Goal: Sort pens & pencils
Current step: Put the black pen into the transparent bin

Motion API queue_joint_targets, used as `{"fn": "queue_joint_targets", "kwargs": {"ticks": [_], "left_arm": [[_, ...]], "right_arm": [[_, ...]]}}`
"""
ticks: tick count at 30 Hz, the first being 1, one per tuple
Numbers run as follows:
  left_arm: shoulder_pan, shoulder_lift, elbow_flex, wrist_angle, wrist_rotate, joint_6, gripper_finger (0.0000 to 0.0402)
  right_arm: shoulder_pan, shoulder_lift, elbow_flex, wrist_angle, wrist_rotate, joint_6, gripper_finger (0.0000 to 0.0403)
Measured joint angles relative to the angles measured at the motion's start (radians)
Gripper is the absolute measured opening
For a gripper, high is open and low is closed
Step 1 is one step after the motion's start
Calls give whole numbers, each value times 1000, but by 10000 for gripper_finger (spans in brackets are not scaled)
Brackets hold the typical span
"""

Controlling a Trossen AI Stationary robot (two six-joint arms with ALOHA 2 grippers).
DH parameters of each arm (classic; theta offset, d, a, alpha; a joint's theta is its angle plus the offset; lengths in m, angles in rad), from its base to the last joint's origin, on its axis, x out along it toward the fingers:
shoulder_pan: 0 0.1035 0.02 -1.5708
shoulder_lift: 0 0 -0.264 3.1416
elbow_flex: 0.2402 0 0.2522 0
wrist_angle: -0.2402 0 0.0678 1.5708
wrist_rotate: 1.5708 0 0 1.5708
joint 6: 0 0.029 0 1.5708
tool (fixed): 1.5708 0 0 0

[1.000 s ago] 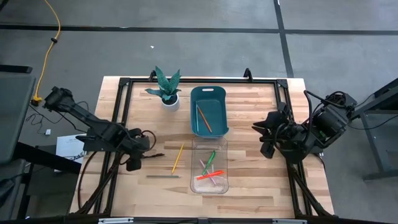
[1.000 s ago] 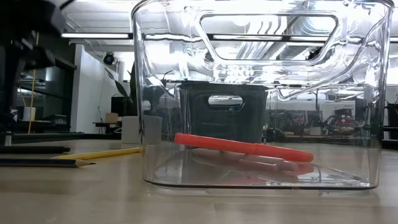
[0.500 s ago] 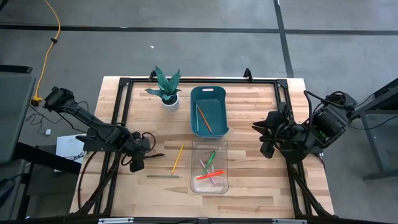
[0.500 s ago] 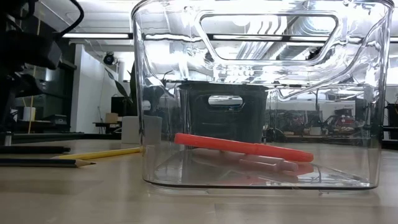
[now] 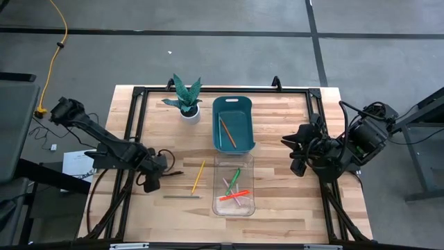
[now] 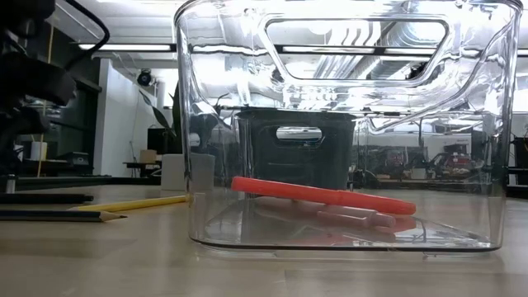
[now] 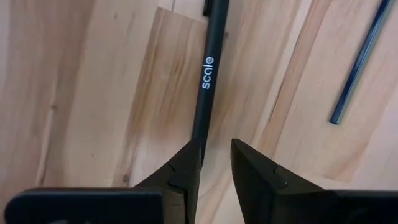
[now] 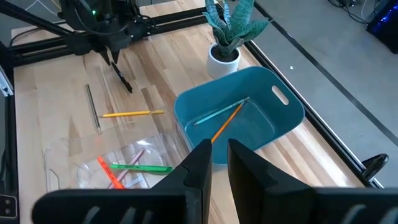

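Two bins are seen at the middle of the tabletop (image 5: 277,118): a teal bin (image 5: 232,123) holding an orange pencil (image 5: 227,132) and a thinner stick whose colour is hard to tell from above, and a clear bin (image 5: 233,184) just in front of it holding a green pen (image 5: 235,178), a red pen (image 5: 229,195) and pink pens (image 5: 238,201) that overlap and cannot be counted surely. On the bare wood beside the clear bin a yellow pencil (image 5: 198,176) and a grey-brown pencil (image 5: 182,196) are laid, well apart from the bins' contents. The left gripper (image 5: 154,178) is held low over the tabletop, left of the yellow pencil; in the left wrist view a black pen (image 7: 204,87) marked "scale" lies on the wood at its jaws, its lower end hidden behind the fingers (image 7: 186,171) and its tip cut off at the picture's edge. In the high view that pen is only a thin dark line (image 5: 173,173). The right gripper (image 5: 295,154) is held off to the right of the bins, and in the right wrist view its jaws stand slightly parted with nothing between them. A potted plant (image 5: 185,98) is set near the teal bin. In the low view most things are seen through or beside the clear bin's wall.
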Motion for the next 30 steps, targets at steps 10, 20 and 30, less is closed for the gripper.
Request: {"fn": "queue_joint_targets", "kwargs": {"ticks": [10,20,30], "left_arm": [[0,99,0,52,14,1,78],[0,112,3,43,2,-24,78],[0,168,1,30,6,-32,78]], "right_arm": [[0,0,0,0,2,-13,41],[0,0,0,0,3,-14,41],[0,0,0,0,2,-21,41]]}}
